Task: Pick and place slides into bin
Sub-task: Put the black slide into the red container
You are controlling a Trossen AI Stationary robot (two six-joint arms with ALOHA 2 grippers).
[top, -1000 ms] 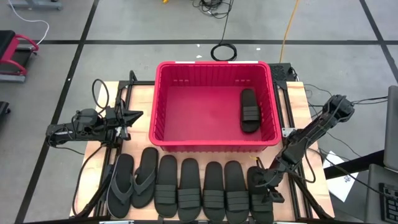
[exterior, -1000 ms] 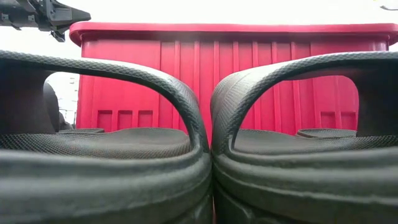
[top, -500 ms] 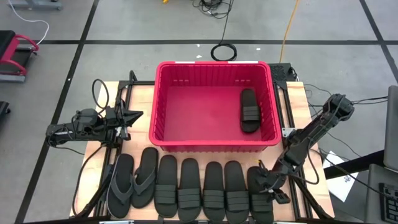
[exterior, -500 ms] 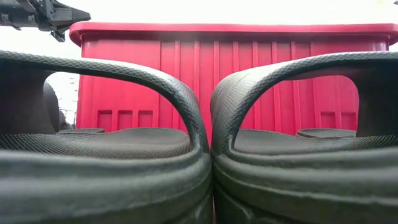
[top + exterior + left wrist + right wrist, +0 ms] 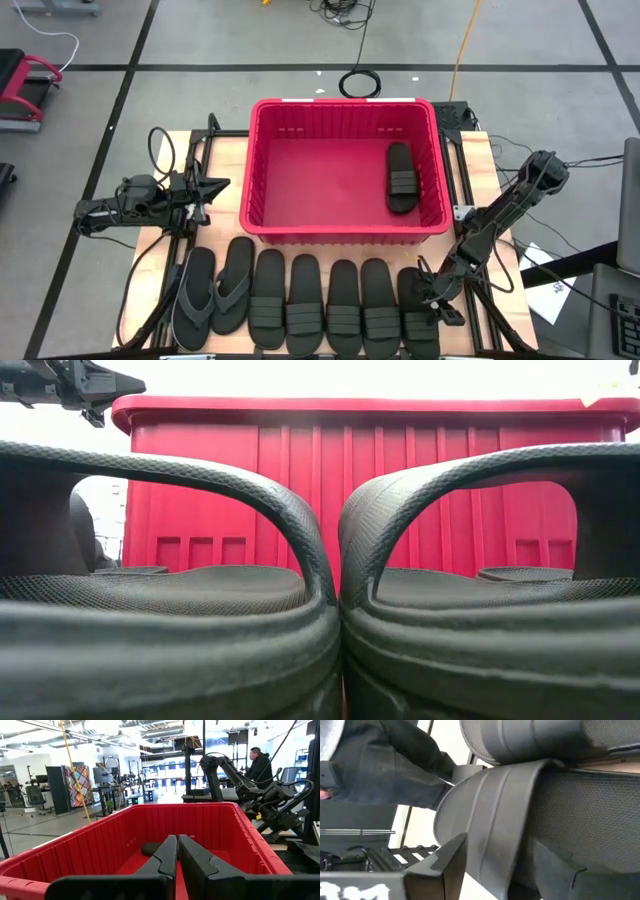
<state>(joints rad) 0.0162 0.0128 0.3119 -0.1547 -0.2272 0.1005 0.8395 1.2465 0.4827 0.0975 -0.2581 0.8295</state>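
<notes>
The red bin (image 5: pixel 345 170) stands at the middle of the table and holds one black slide (image 5: pixel 400 177) along its right wall, also seen in the left wrist view (image 5: pixel 151 849). Several black slides (image 5: pixel 304 303) and two grey flip-flops (image 5: pixel 215 292) lie in a row along the near edge, soles down. My right gripper (image 5: pixel 438 303) is low over the rightmost slide (image 5: pixel 417 312) and closing on its strap. My left gripper (image 5: pixel 207 188) is shut and empty, hovering left of the bin and pointing at it. My right gripper has the rightmost slide's ribbed strap (image 5: pixel 492 845) between its two fingers, one finger (image 5: pixel 451 857) on the strap's outer side and the other (image 5: pixel 557 867) under the arch, over the footbed. It comes slanting down from the table's right side. The slide lies flat on the table.
The low view looks through two slide straps (image 5: pixel 200 490) at the bin's near wall (image 5: pixel 380 490). The frame rails (image 5: pixel 470 215) run along both sides of the bin. A person (image 5: pixel 260 765) stands in the room behind the table.
My right gripper has shifted a little toward the table's right edge while staying low over the rightmost slide. The slide has stayed flat on the table.
</notes>
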